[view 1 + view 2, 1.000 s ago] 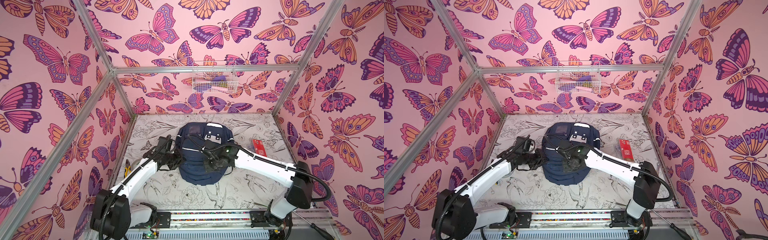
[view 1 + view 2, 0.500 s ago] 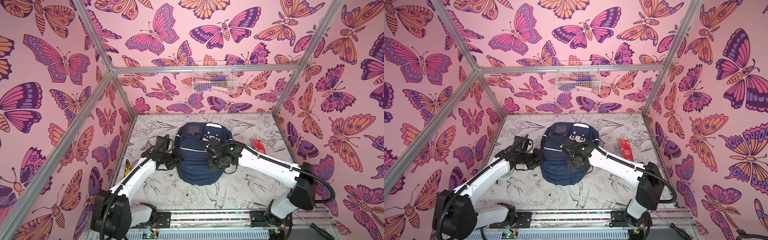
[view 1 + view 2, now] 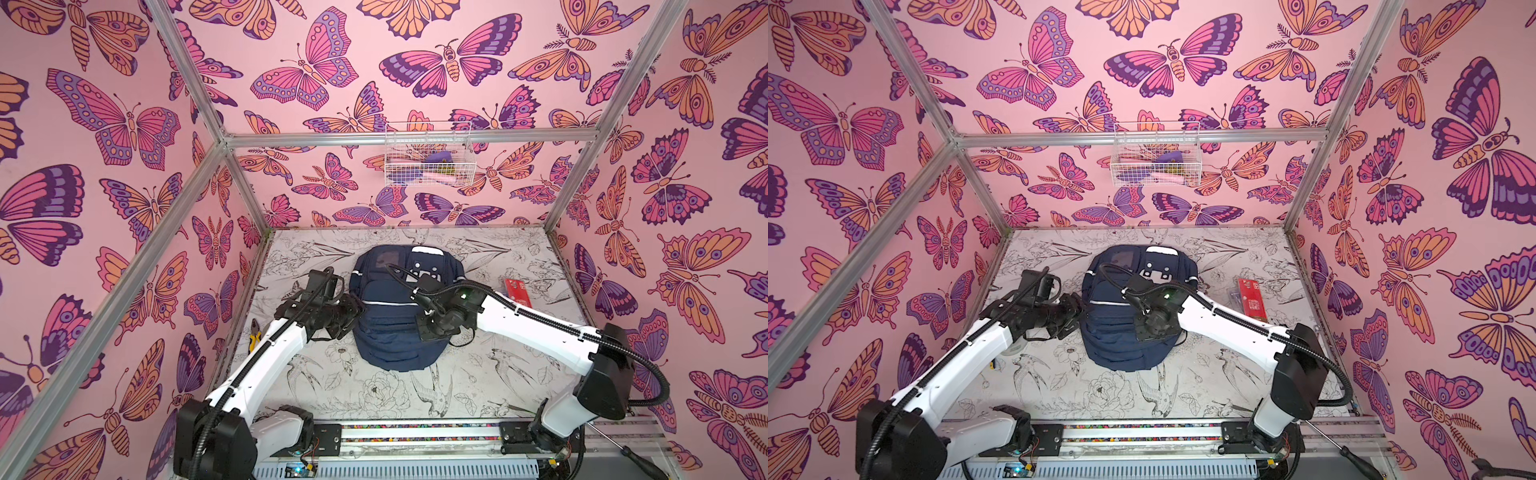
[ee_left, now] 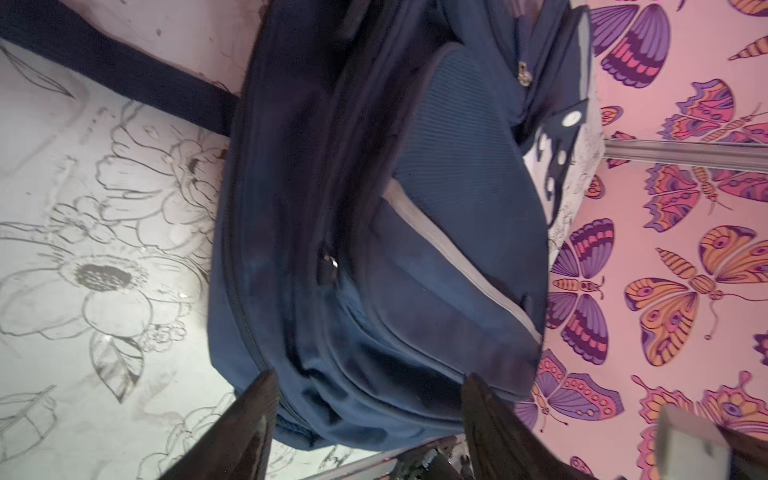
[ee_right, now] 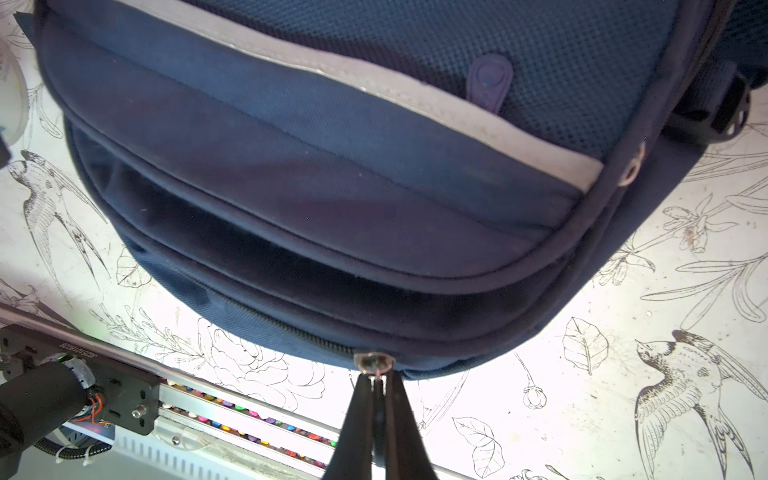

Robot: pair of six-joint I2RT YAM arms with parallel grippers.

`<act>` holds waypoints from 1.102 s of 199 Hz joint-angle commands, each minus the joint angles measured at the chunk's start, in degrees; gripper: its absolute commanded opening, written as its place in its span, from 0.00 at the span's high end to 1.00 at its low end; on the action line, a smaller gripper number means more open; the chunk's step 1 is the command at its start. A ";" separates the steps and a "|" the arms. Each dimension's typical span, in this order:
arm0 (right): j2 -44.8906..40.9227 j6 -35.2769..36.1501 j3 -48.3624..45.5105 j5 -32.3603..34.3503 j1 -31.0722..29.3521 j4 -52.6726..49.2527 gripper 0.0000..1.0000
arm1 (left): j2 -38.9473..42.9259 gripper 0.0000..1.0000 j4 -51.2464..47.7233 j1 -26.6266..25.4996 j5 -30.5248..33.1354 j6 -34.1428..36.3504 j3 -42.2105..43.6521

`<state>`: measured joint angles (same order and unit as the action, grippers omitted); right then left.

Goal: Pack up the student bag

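The student bag (image 3: 395, 332), navy with white stripes, lies flat in the middle of the flower-printed table (image 3: 478, 382) in both top views. My left gripper (image 4: 368, 376) sits at the bag's left side, jaws spread wide and gripping nothing. My right gripper (image 5: 376, 376) is pinched narrowly on a metal zipper pull (image 5: 374, 360) at the bag's right side. A red packet (image 3: 516, 291) lies apart, further right.

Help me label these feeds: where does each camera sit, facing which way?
Top view: high in front, down onto the backpack; left arm, right arm show.
Top view: alongside, same aim, same backpack.
Left wrist: faces the backpack's side; open left gripper shows.
Right wrist: faces its zippered edge; right gripper shut on zipper pull.
All share the backpack.
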<state>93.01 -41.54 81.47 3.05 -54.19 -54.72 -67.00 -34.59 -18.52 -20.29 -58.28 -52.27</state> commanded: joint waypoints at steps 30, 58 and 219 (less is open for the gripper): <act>1.64 0.62 1.93 -1.24 0.32 1.86 1.00 | -0.63 0.27 -0.62 -4.97 -2.17 -8.61 -1.37; 2.07 0.76 2.54 -1.19 0.32 1.99 1.00 | -1.80 0.29 0.60 -7.60 -3.93 -11.98 -2.55; 3.67 1.13 10.67 0.59 0.76 -1.76 1.00 | -5.22 0.29 14.80 -11.97 -13.49 -28.95 3.31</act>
<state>97.06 -40.84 89.43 2.33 -53.98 -57.71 -72.12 -20.86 -30.22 -32.56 -79.24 -51.29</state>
